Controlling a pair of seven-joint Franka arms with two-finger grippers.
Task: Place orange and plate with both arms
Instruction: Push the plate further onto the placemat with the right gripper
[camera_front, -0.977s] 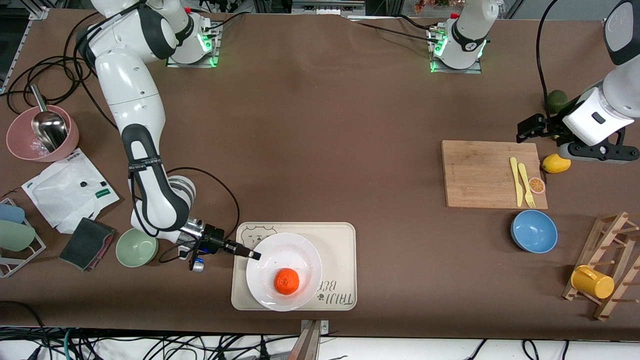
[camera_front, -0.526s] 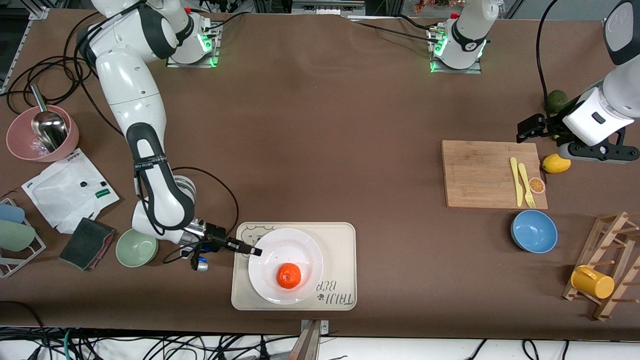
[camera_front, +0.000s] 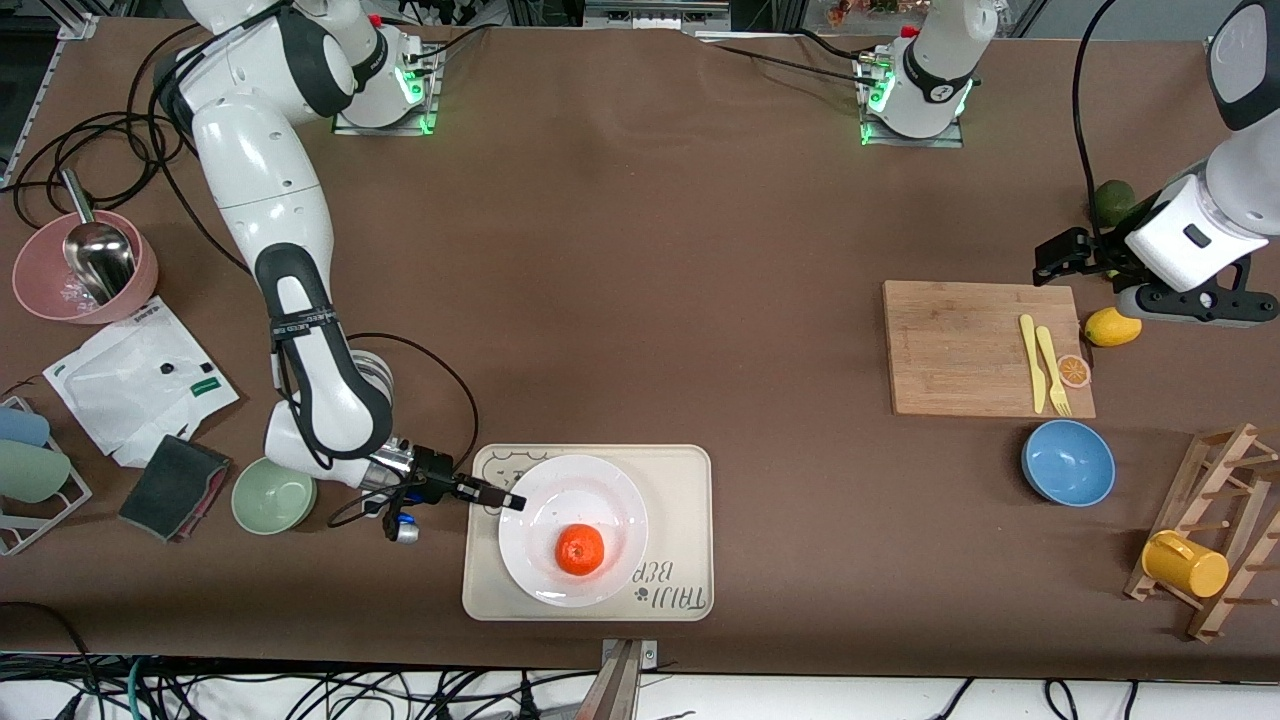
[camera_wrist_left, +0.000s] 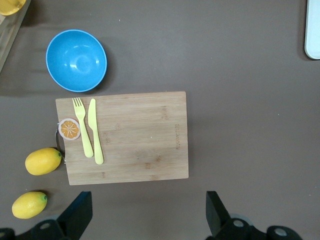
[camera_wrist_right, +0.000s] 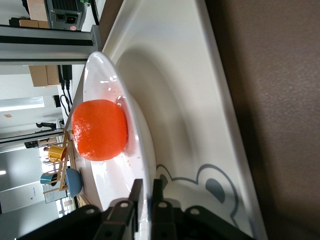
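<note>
White and glossy, the plate (camera_front: 620, 500) lies flat on a beige bear-print tray (camera_front: 690, 480) low in the frame near the middle, close to the counter's front edge. The orange (camera_front: 580, 550) sits in the plate's well, just nearer the front camera than the plate's centre. The right tool (camera_front: 508, 500) reaches in low and nearly level from the right arm's end of the counter and meets the plate's rim; its jaws are nearly closed on the rim. A green bowl (camera_front: 273, 495) stands beside that arm's wrist.

Higher in the frame, toward the left arm's end of the counter, a blue bowl (camera_front: 1068, 462) stands just in front of a wooden cutting board (camera_front: 960, 350). The board carries a yellow knife (camera_front: 1030, 362), a yellow fork (camera_front: 1052, 370) and an orange-slice disc (camera_front: 1074, 371). A lemon (camera_front: 1112, 327) lies just beside the board. The left arm waits with the left tool (camera_wrist_left: 146, 207) released and empty, its jaws spread wide, hanging over the counter beside the board's upper edge.
</note>
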